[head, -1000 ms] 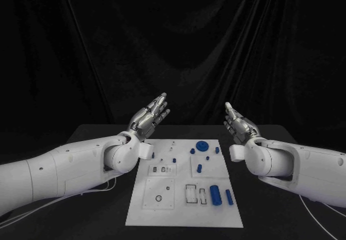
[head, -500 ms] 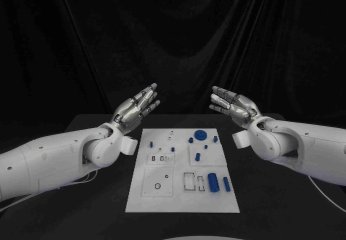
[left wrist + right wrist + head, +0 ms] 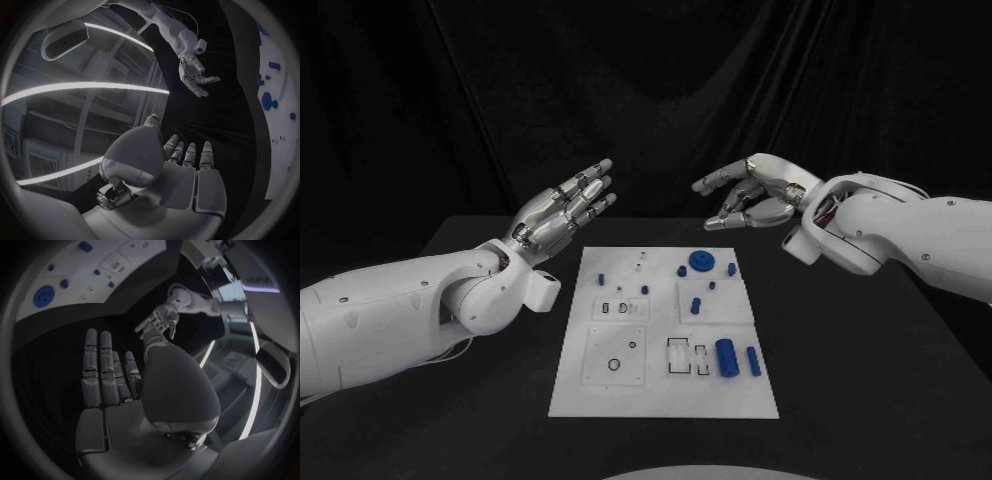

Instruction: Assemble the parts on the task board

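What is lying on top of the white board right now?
On the white board lie small blue parts: a round disc, a thick cylinder and a thinner rod. Neither robot hand covers it; nothing looks hidden.

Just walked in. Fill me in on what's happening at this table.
Nothing is being handled right now. The robot's left hand and right hand are both raised above the far end of the black table, fingers apart, holding nothing. Between them lies the white task board, with its small blue parts on it: a round disc near the far edge, a thick cylinder and a thinner peg near the front. The assembly does not look started.
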Motion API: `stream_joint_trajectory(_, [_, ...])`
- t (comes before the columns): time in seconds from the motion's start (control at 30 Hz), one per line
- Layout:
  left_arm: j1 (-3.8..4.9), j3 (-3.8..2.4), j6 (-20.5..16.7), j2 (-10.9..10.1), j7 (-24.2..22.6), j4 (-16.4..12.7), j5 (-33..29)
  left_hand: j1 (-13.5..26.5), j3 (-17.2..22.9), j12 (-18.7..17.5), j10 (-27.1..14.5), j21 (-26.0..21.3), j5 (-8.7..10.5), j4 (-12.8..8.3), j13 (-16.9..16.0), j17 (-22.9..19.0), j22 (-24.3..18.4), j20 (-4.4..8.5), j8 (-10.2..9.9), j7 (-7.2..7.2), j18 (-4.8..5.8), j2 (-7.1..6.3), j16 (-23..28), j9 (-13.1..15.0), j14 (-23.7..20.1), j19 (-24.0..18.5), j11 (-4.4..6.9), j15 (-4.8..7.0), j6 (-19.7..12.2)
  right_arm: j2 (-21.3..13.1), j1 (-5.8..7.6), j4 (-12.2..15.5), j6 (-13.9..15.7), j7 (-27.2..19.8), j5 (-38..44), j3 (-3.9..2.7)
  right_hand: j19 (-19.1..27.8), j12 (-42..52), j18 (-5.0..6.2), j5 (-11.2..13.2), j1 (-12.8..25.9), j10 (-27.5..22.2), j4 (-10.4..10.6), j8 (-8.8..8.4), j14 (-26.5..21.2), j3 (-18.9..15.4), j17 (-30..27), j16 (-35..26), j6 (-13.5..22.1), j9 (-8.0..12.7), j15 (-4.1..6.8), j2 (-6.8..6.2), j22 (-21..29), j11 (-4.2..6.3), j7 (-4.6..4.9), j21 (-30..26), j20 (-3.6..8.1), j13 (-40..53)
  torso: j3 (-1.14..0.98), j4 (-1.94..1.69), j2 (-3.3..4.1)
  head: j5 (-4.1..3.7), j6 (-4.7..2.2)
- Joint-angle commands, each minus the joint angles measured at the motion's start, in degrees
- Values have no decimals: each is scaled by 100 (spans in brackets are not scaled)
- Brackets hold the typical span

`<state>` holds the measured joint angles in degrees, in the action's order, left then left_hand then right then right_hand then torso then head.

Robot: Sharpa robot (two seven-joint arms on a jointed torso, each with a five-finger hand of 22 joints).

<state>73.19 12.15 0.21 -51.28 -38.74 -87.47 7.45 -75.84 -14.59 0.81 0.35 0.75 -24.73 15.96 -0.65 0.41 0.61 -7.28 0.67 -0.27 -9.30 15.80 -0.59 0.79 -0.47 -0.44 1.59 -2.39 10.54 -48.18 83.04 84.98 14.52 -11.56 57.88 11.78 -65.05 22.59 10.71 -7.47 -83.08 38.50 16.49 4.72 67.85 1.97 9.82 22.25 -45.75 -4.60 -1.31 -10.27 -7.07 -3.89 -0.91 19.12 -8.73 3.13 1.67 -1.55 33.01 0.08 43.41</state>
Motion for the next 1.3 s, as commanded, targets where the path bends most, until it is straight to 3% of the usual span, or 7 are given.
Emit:
stream_joint_trajectory(0.03, [24,-4,171,5,-640,-65,156,-109,146,-81,-35,-75,-150,53,65,-41,-61,-38,73,81,93,4,59,64,47,44,-44,-103,11,80,49,-56,-342,783,4295,0,-587,-269,-11,-165,-143,401,-100,50,602,171,393,366,-244,-137,182,161,-60,169,-8,253,184,92,46,-61,137,-63,-10])
stream_joint_trajectory(0.13, [27,-4,222,3,-647,-98,159,-214,190,-81,-35,-75,-260,31,65,-41,-61,-56,76,106,120,2,59,67,47,44,-69,-141,29,155,76,-111,-475,910,4918,0,-925,-548,-46,-426,-204,715,-429,-12,819,223,988,1080,-437,-281,315,243,-320,324,-142,587,401,109,80,-94,215,-77,-47])
stream_joint_trajectory(0.3, [27,-3,282,-47,-807,-160,162,-413,286,-81,-35,-75,-428,10,65,-41,-61,-127,106,181,145,9,59,90,47,44,-135,-232,224,262,81,-213,-655,1148,5426,0,-945,-786,-56,-603,-74,975,-710,-96,821,458,1558,1812,-412,-408,368,262,-797,258,-109,1099,481,192,132,-195,314,-235,-103])
stream_joint_trajectory(0.4, [27,-3,266,-113,-874,-231,162,-466,302,-81,-35,-75,-473,20,65,-41,-61,-145,113,199,142,-6,59,96,47,44,-155,-248,289,286,54,-254,-656,1241,5536,0,-924,-794,-54,-597,8,1121,-768,-88,878,565,1727,2070,-409,-452,391,257,-1022,257,-107,1341,504,257,177,-320,412,-384,-173])
stream_joint_trajectory(0.53, [27,-3,289,-136,-902,-250,163,-481,307,-81,-35,-75,-496,25,65,-41,-61,-157,113,210,143,-10,59,95,47,44,-168,-263,295,289,-2,-293,-629,1333,5605,0,-852,-792,-118,-519,246,1303,-839,-85,1225,741,3495,3745,-438,-571,464,205,-2302,268,-61,2587,599,416,213,-447,506,-499,-195])
stream_joint_trajectory(0.8, [25,-2,393,-91,-894,-179,163,-488,312,-81,-35,-75,-505,28,65,-41,-61,-166,110,221,145,-5,59,93,47,44,-177,-277,287,347,-139,-417,-354,1318,5641,0,-837,-744,-236,-831,335,1398,-938,-85,1424,934,4261,4400,-469,-697,532,180,-3692,288,-18,3771,648,562,265,-630,661,-645,-247])
stream_joint_trajectory(1.3, [21,-2,519,-29,-889,-79,163,-536,360,-81,-35,-75,-536,26,65,-41,-61,-189,133,325,122,18,59,111,47,44,-255,-258,427,585,-408,-722,-188,1258,5649,-1,-793,-490,-266,-834,505,1555,-925,-82,1527,1036,4562,4631,-302,-785,542,88,-4174,270,-119,4150,651,840,372,-763,806,-758,-302])
